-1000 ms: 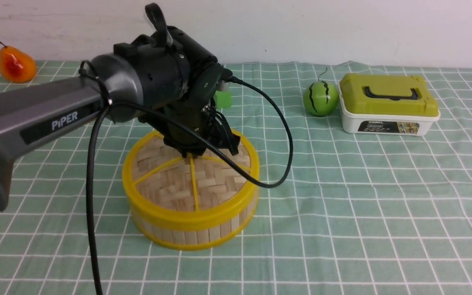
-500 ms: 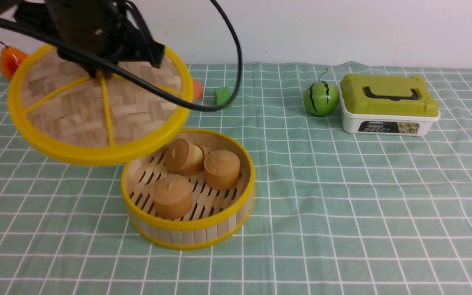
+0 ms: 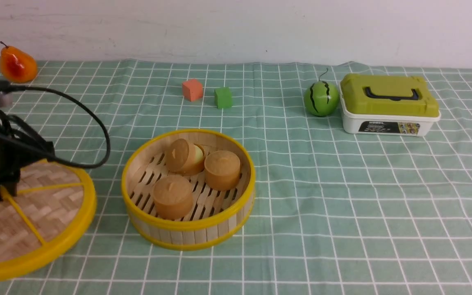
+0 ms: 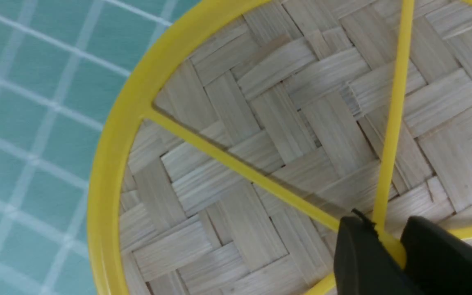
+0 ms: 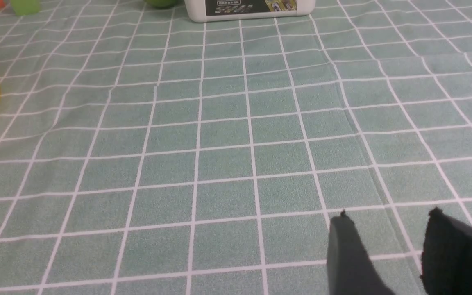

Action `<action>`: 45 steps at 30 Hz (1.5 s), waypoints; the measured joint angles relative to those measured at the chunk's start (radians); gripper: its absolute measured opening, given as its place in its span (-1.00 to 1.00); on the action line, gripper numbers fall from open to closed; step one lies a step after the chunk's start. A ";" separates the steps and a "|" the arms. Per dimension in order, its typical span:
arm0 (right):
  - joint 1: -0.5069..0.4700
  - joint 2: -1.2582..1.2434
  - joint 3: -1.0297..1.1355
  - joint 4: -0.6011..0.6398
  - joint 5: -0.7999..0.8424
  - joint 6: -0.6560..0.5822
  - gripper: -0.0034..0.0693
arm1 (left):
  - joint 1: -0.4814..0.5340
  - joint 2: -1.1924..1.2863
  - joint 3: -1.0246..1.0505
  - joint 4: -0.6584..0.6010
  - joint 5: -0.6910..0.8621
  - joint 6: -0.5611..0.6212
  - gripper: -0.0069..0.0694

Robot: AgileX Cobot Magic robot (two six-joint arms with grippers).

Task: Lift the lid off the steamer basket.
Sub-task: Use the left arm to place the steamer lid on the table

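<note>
The lid (image 3: pixel 35 213), a woven bamboo disc with a yellow rim and spokes, is off the steamer basket and sits low over the cloth to its left. My left gripper (image 3: pixel 0 192) is shut on the lid's yellow spokes where they meet at the centre; the left wrist view shows the lid (image 4: pixel 260 123) with the gripper (image 4: pixel 387 241) clamped there. The steamer basket (image 3: pixel 187 235) stands open at the table's middle with three brown round cakes (image 3: pixel 172 196) inside. My right gripper (image 5: pixel 387 217) is open and empty over bare cloth, out of the front view.
A pear (image 3: pixel 17 64) lies at the back left. An orange cube (image 3: pixel 192 89) and a green cube (image 3: pixel 223 97) lie behind the basket. A toy watermelon (image 3: pixel 321 98) and a white box with an olive-green lid (image 3: pixel 388 104) stand at the back right.
My left gripper lifted the lid off the basket, carried it up and to the left, then lowered it beside the basket. The cakes inside came into view.
</note>
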 joint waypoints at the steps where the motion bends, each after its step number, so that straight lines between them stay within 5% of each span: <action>1: 0.000 0.000 0.000 0.000 0.000 0.000 -0.24 | 0.000 0.009 0.023 -0.009 -0.055 -0.008 -0.53; 6: 0.000 0.000 0.000 0.000 0.000 0.000 -0.24 | 0.000 0.098 0.071 -0.038 -0.228 -0.020 -0.53; 26: 0.000 0.000 0.000 0.000 0.000 0.000 -0.24 | -0.023 0.137 0.067 -0.038 -0.263 -0.020 -0.52; 37: 0.000 0.000 0.000 0.000 0.000 0.000 -0.24 | -0.107 0.149 0.057 -0.023 -0.295 -0.005 0.09; 45: 0.000 0.000 0.000 0.000 0.000 0.000 -0.24 | -0.107 0.156 -0.043 0.004 -0.088 -0.005 0.08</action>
